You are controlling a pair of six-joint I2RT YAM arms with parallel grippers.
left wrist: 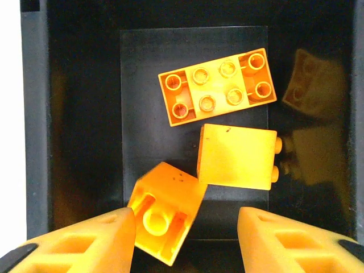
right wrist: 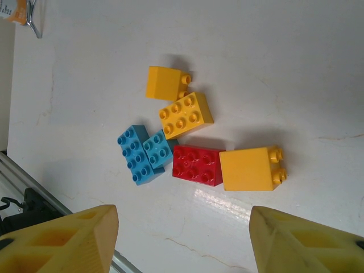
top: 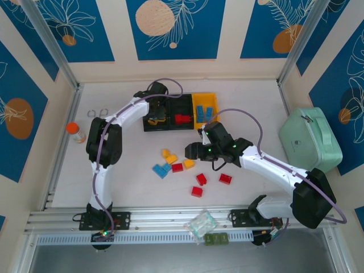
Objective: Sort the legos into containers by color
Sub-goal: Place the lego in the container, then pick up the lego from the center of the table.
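Top external view: we are mid-sort on the tabletop (top: 250,96), bins (top: 182,96) standing at the far side, loose legos (top: 177,167) lying nearer. Our left hand (left wrist: 187,219) is hanging unclenched inside the left black bin (left wrist: 85,114), apparently letting go a yellow brick (left wrist: 165,210) tipped underside-up; a long brick (left wrist: 218,85) is lying studs-up, long axis across. Our right hand (right wrist: 182,227), released and empty, is hovering over the loose legos; next we are needing a descent onto one.
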